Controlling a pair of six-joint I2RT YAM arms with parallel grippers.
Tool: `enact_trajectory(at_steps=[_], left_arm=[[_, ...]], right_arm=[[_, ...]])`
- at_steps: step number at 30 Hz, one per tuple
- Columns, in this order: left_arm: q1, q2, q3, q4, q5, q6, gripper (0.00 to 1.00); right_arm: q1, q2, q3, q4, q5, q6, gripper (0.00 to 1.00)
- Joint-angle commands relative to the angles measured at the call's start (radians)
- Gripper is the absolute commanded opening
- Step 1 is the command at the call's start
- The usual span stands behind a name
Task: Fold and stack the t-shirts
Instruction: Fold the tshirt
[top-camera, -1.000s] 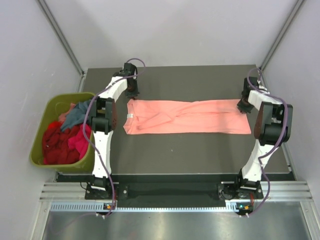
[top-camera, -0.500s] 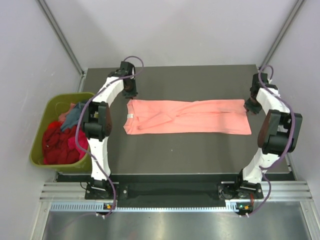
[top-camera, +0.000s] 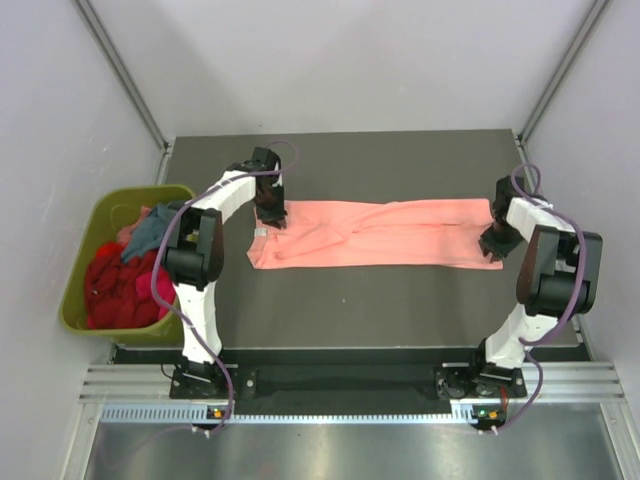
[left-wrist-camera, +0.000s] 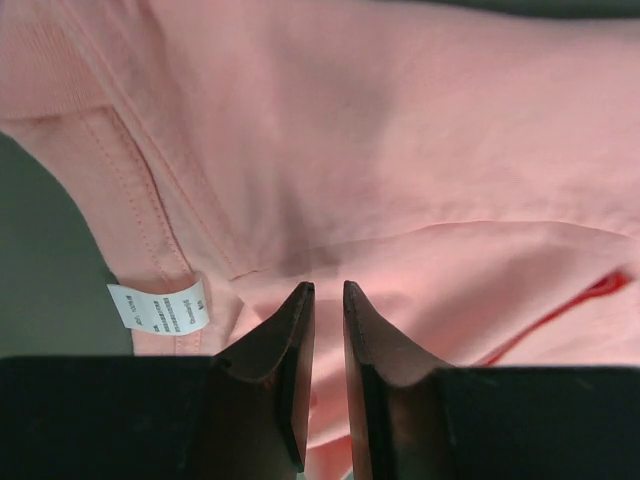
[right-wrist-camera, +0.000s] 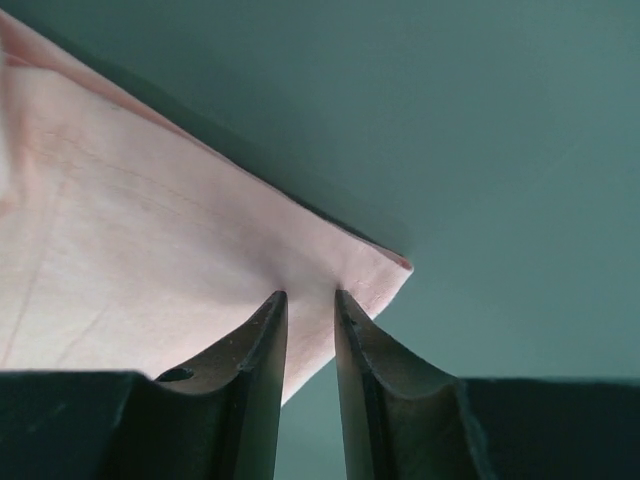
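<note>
The salmon-pink t-shirt (top-camera: 375, 233) lies as a long folded strip across the middle of the table. My left gripper (top-camera: 270, 207) is at its left far corner. In the left wrist view the jaws stand a narrow gap apart, tips just over the pink cloth (left-wrist-camera: 420, 150) beside the white label (left-wrist-camera: 158, 305). My right gripper (top-camera: 497, 236) is at the shirt's right edge. Its jaws are also nearly together, closing over cloth (right-wrist-camera: 150, 230) just short of a corner (right-wrist-camera: 400, 268). Red (top-camera: 112, 285), magenta (top-camera: 160, 283) and teal-blue (top-camera: 150, 232) shirts lie in the bin.
The olive-green bin (top-camera: 78, 270) stands off the table's left edge, beside the left arm. Grey walls close in on both sides. The dark tabletop (top-camera: 380, 300) shows in front of and behind the pink shirt.
Both grippers have moved toward me, onto the shirt's left and right ends. The shirt's far right corner has not moved.
</note>
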Motion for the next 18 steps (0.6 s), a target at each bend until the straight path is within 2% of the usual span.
enact_trajectory(at_steps=[1,3,4,5,10,13,18], left_arm=[[0.005,0.028,-0.045,0.004,-0.042,-0.022,0.23],[0.005,0.032,-0.071,0.007,-0.076,-0.020,0.23],[0.005,0.031,-0.082,0.010,-0.085,-0.019,0.23],[0.005,0.034,-0.090,0.013,-0.103,-0.019,0.22],[0.007,0.052,-0.111,-0.007,-0.212,-0.003,0.23],[0.008,0.057,-0.119,-0.007,-0.225,-0.002,0.23],[0.012,0.045,-0.114,-0.009,-0.225,-0.008,0.23]], right_arm=[[-0.005,-0.020,-0.037,0.079,0.007,0.031,0.26],[-0.007,-0.015,-0.066,0.102,0.014,0.022,0.18],[-0.007,-0.014,-0.078,0.112,0.031,0.019,0.05],[-0.010,-0.024,-0.099,0.119,0.037,0.011,0.00],[-0.018,-0.151,-0.185,0.182,0.129,-0.007,0.00],[-0.019,-0.274,-0.239,0.240,0.125,-0.035,0.00],[-0.021,-0.349,-0.294,0.270,0.120,-0.052,0.00]])
